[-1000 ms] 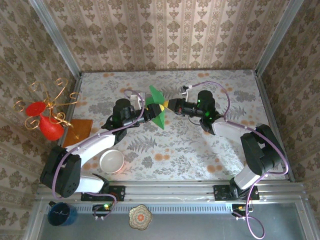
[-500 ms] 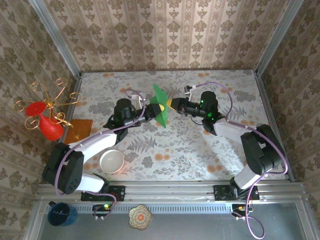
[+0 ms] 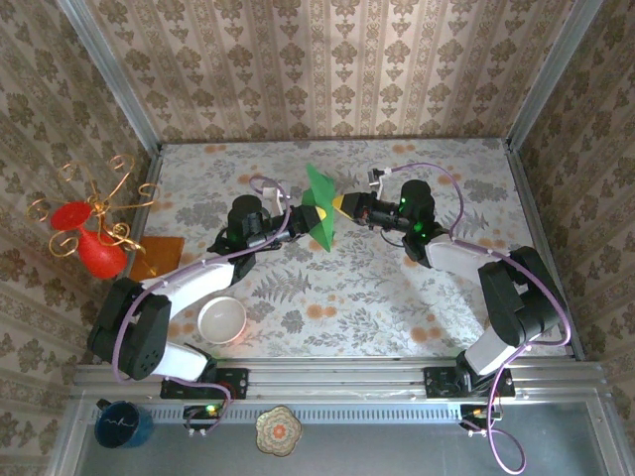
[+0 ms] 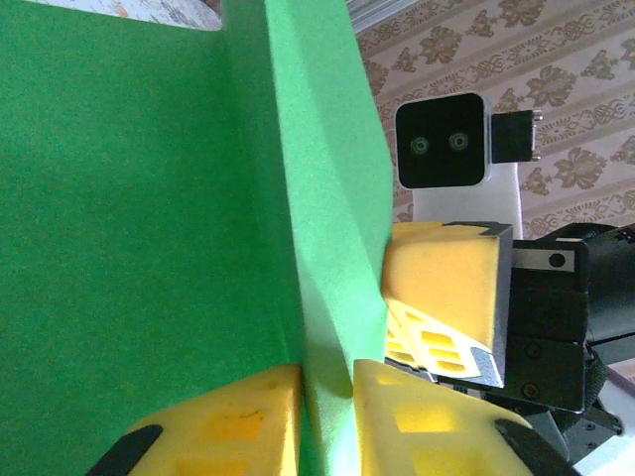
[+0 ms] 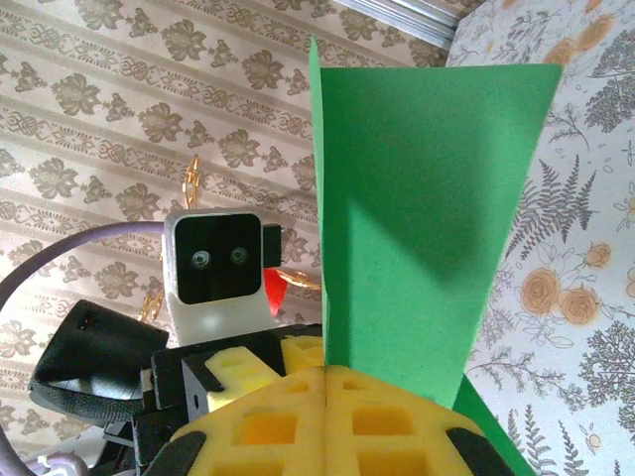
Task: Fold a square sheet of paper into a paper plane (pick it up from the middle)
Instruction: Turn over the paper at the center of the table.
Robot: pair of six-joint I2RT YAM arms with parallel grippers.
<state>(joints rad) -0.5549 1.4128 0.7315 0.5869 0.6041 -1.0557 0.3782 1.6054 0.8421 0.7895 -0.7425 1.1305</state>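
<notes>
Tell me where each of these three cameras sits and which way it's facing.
Top external: above and behind the bases, looking down at the table; left arm and right arm meet at the green paper.
Left wrist: on the left arm, facing the right gripper across the paper; own yellow fingers at bottom.
Right wrist: mirrored, facing the left gripper; own fingers at bottom.
Shared: both wrist views show the paper between opposing grippers.

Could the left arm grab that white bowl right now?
Probably not yet. The white bowl sits uncovered beside the left arm, near its base, but that arm's jaws are pinching the green paper.
</notes>
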